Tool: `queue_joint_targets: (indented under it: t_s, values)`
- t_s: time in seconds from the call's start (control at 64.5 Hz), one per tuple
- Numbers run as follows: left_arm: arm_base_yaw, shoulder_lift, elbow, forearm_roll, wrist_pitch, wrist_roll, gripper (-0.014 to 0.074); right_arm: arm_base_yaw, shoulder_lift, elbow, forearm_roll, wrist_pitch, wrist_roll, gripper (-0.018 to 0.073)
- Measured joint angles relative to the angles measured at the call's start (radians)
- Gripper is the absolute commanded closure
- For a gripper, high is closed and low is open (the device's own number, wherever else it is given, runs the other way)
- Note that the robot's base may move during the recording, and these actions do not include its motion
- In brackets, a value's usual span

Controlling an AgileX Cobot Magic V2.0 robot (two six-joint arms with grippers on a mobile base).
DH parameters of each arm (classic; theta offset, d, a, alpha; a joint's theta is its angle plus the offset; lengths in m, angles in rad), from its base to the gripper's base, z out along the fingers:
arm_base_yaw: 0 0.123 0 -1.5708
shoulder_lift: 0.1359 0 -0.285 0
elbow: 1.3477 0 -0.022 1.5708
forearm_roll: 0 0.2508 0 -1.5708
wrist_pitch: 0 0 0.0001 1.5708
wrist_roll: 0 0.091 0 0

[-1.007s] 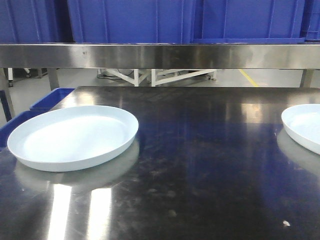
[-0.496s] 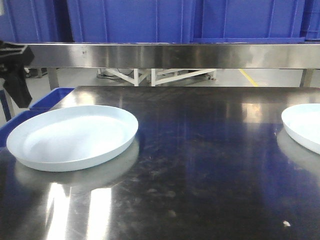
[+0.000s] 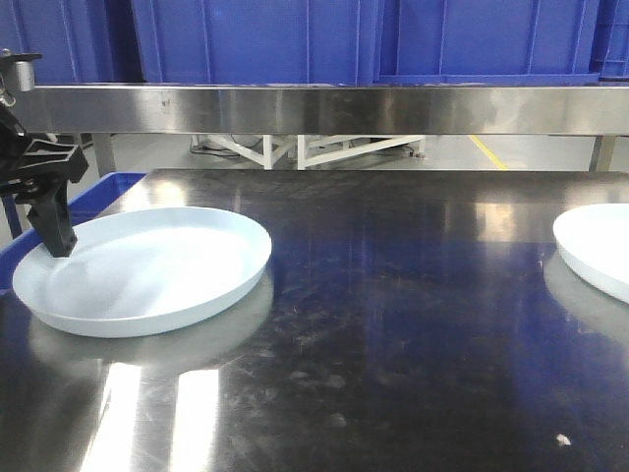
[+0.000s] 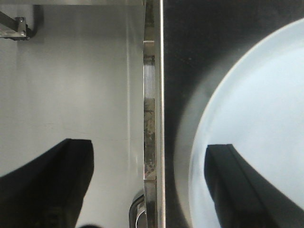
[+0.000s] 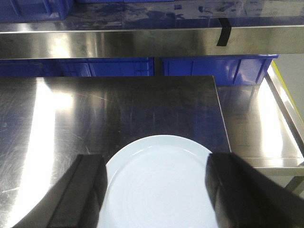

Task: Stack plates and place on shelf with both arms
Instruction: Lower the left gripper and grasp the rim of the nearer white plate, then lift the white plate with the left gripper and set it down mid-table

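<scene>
- Far left: black pincer-fingered left gripper point(image 4: 148, 147), jaws spread wide and holding nothing. One finger over the hollow of the near plate, the other out past the table edge, above the floor.
- Left of centre: large round shallow white plate point(image 3: 147, 270), lying flat on the dark shiny steel tabletop point(image 3: 393, 324), close to its left edge. Judged rigid, smooth and slippery, probably brittle; weight not readable. Take hold at the low upturned rim, one finger inside and one under the lip. Expect little purchase there, and sliding on the slick steel.
- Lower left, beside the table: blue plastic crate point(image 3: 98, 192), below tabletop level, near the left arm's working space.
- Centre: open stretch of tabletop separating the two plates, well apart.
- Behind, across the full width: brushed steel front rail of the shelf point(image 3: 324, 108), with big blue crates point(image 3: 256, 39) above it. Judged the main obstacle to clear when carrying the stack.
- Far right: second white plate point(image 3: 600, 251), alike, cut by the frame edge, flat near the table's right edge.
- Above it: right gripper point(image 5: 156, 159), jaws wide and empty, one finger showing to either side of that plate; height over it not readable.
</scene>
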State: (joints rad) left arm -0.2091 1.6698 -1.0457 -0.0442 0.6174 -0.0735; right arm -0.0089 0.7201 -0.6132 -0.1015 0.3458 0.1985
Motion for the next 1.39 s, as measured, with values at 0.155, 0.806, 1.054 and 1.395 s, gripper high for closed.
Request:
queue_joint_targets:
  t_s: [0.155, 0.806, 1.054, 1.395]
  values:
    - [0.000, 0.001, -0.002, 0.000, -0.013, 0.000, 0.0050, 0.000, 0.000, 0.000, 0.000, 0.000, 0.000, 0.0011]
    - [-0.002, 0.044, -0.011, -0.020, -0.021, -0.002, 0.0488, 0.000, 0.000, 0.000, 0.001, 0.000, 0.000, 0.0113]
    - [-0.048, -0.010, -0.075, -0.012, 0.029, -0.002, 0.0501, 0.000, 0.000, 0.000, 0.001, 0.000, 0.000, 0.0202]
    - [-0.241, -0.054, -0.284, -0.021, 0.073, -0.002, 0.0500, 0.000, 0.000, 0.000, 0.001, 0.000, 0.000, 0.0202]
